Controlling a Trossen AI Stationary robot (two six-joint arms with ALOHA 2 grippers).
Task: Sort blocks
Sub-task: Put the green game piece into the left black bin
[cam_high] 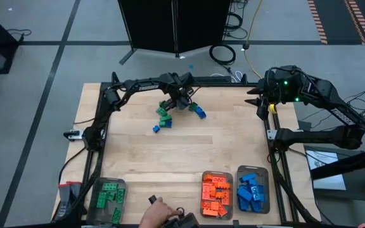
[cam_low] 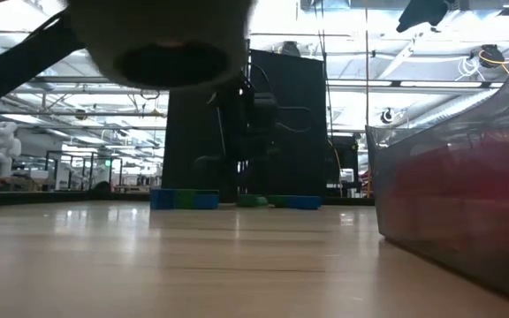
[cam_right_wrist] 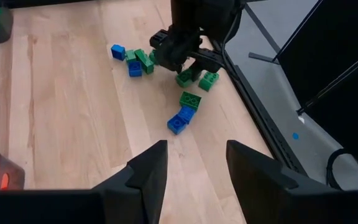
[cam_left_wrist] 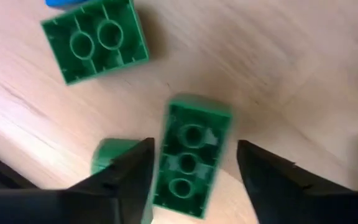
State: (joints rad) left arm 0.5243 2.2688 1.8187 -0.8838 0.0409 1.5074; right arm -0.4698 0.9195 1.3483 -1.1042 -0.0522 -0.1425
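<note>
Lying in a loose cluster at the upper middle of the high view, the unsorted blocks are sitting on the bare wood of the bench, green and blue ones mixed, with one blue block resting a little apart at the cluster's lower left. You are looking, in the left wrist view, at a green block lying studs-down with its hollow underside showing, right between the two dark fingers; another green block is lying at the upper left of that picture, just beside it. Your left gripper is hovering over the cluster with its fingers spread to either side of that green block and not yet touching it. In the right wrist view the same pile is showing at the upper middle, under the left arm.

Your right gripper is waiting at the upper right of the high view, near the bench's edge, its fingers standing apart and holding nothing.

Along the bottom of the high view you are seeing three clear trays: the green tray at lower left, the orange tray and the blue tray at lower right. A person's hand is resting at the bottom centre.
</note>
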